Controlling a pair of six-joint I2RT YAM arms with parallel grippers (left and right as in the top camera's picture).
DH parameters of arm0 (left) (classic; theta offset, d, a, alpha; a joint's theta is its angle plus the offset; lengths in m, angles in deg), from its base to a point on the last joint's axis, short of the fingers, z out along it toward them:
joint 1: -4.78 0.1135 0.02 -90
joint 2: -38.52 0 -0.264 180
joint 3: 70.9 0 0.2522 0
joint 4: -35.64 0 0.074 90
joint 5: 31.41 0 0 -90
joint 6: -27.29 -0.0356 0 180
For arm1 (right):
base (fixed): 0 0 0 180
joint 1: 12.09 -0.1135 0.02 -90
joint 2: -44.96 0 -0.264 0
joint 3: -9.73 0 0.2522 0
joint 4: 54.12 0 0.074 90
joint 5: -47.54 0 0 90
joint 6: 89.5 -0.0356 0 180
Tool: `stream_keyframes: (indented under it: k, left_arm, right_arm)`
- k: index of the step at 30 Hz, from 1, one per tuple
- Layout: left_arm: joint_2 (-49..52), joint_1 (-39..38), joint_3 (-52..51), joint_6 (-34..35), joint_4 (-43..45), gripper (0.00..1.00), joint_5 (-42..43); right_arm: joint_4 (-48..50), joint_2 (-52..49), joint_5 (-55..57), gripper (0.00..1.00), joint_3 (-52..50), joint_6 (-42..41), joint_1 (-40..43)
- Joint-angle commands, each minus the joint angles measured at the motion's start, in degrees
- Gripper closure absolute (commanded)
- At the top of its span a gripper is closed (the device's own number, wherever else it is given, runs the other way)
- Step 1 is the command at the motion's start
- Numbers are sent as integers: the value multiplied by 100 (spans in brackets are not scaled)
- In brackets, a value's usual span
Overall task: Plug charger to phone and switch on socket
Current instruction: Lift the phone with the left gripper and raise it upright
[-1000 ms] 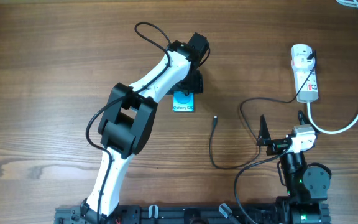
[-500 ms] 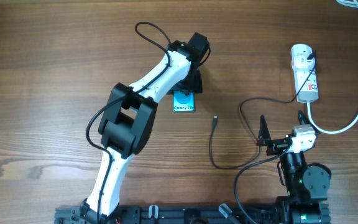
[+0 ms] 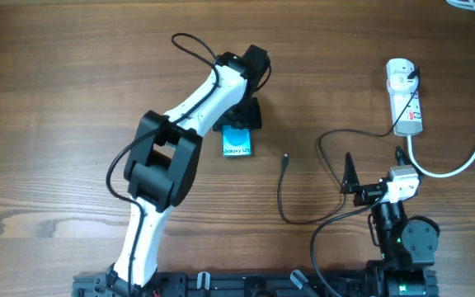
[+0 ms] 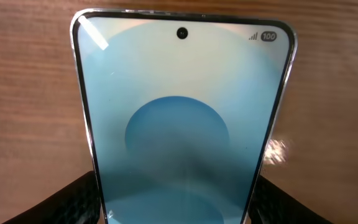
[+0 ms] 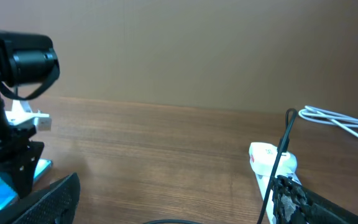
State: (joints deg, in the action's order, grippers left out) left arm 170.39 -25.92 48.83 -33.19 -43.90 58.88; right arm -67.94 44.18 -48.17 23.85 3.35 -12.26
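Right end effector (image 5: 176, 180), nearest the arm bases: fingers spread to full width, nothing between them, bare worktop (image 3: 72, 74) below.

Charger (image 3: 279, 194): thin black cable lying loose on the worktop just left of the right end effector. It curves away from it, and the small connector tip (image 3: 286, 157) lies left of and slightly ahead of it. The tip is free and touches neither arm.

Phone (image 3: 237, 143): further left and a little beyond the tip, well apart from the right end effector. Cyan screen faces up, white text strip on the near edge. The connector tip lies to its right and does not touch it.

Left end effector (image 4: 174, 205): over the phone's far end. In the wrist view the dark textured fingers (image 4: 67, 202) press both long edges, partly open and clamped across the phone's width. Cannot tell whether the phone rests on the wood or is lifted clear.

Socket (image 3: 405, 97): farthest out, ahead and slightly right of the right end effector, well right of the left one. White strip lying lengthwise, black plug (image 3: 410, 77) in its far end. White cord (image 3: 468, 161) loops off its near end to the right.
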Motion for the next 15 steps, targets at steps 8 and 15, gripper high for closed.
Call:
stream_keyframes:
  k: [8,15]
  left_arm:
    - [-595,227,-9,74,-369,30,2983]
    - [-595,1252,-9,-101,-372,30,5689]
  right_arm:
    - [17,35,59,0,-4,13,24]
    - [20,35,59,0,-4,13,24]
